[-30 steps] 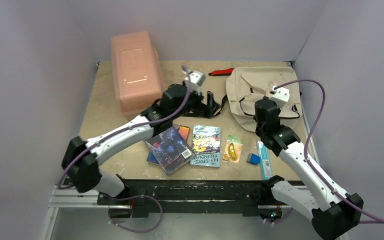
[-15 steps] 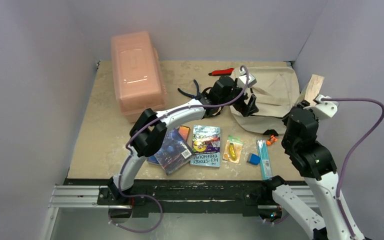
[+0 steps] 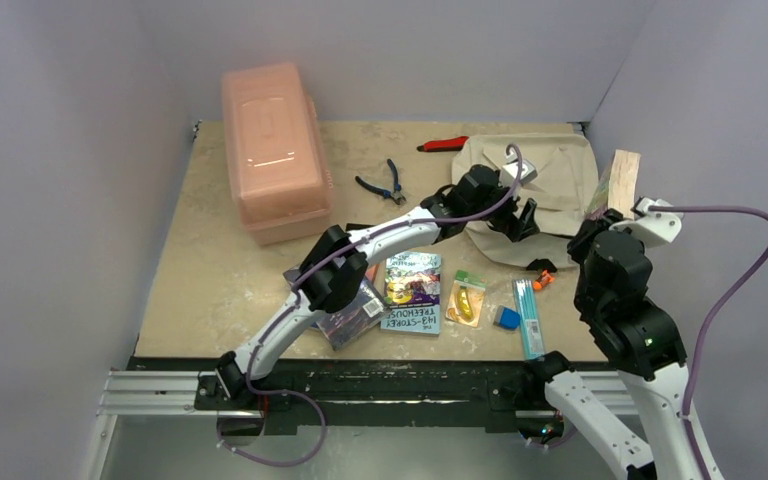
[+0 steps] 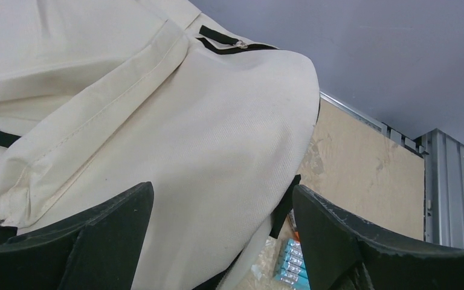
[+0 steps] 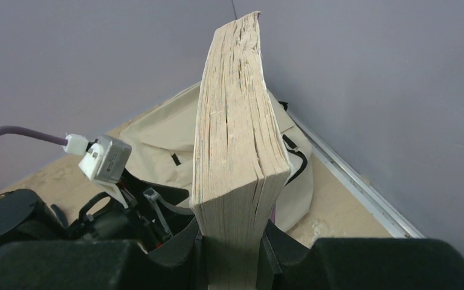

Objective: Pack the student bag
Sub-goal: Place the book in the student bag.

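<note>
Left fingers (image 4: 106, 232): spread wide, poised over the student bag (image 3: 560, 175), which lies slumped at the far right of the counter (image 3: 210, 280). Right fingers (image 5: 178, 244): pinching a thick book (image 5: 235, 151) upright, raised beside the bag. Risk: no opening visible; the book may jam on fabric or slip from its narrow pinch.

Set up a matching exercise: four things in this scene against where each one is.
Things:
1 box
2 pliers
3 thick book
4 bag

Places:
a upright in the right gripper
b at the far left
c under the left gripper
d lying between box and bag

Pairs: 1-b, 2-d, 3-a, 4-c.
</note>
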You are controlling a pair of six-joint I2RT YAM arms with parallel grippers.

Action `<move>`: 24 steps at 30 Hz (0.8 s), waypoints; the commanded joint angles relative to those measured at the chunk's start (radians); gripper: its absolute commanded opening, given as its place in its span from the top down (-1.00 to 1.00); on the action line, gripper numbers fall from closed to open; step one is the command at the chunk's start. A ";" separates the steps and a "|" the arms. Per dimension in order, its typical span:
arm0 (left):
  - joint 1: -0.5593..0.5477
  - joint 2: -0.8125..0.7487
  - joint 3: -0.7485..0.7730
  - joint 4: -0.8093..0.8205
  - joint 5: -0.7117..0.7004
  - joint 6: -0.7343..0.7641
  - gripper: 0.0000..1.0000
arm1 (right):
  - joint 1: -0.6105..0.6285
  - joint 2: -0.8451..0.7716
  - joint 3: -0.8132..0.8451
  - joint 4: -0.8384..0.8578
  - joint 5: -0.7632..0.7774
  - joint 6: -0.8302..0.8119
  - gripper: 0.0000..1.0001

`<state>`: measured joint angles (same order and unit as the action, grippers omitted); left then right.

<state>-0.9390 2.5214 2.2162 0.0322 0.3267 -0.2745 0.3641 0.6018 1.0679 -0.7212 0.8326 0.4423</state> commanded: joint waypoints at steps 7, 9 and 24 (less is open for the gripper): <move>-0.006 0.082 0.140 -0.029 -0.067 -0.064 -0.67 | -0.001 -0.014 0.024 0.077 -0.086 0.007 1.00; -0.006 0.087 0.149 -0.030 -0.070 -0.062 -0.60 | -0.001 -0.018 0.006 0.076 -0.096 0.013 1.00; 0.017 -0.027 0.155 -0.097 -0.204 -0.151 1.00 | -0.001 -0.023 0.007 -0.129 -0.289 0.091 1.00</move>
<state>-0.9463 2.5893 2.3150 -0.0441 0.1799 -0.3748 0.3641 0.5823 1.0386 -0.8204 0.6701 0.4576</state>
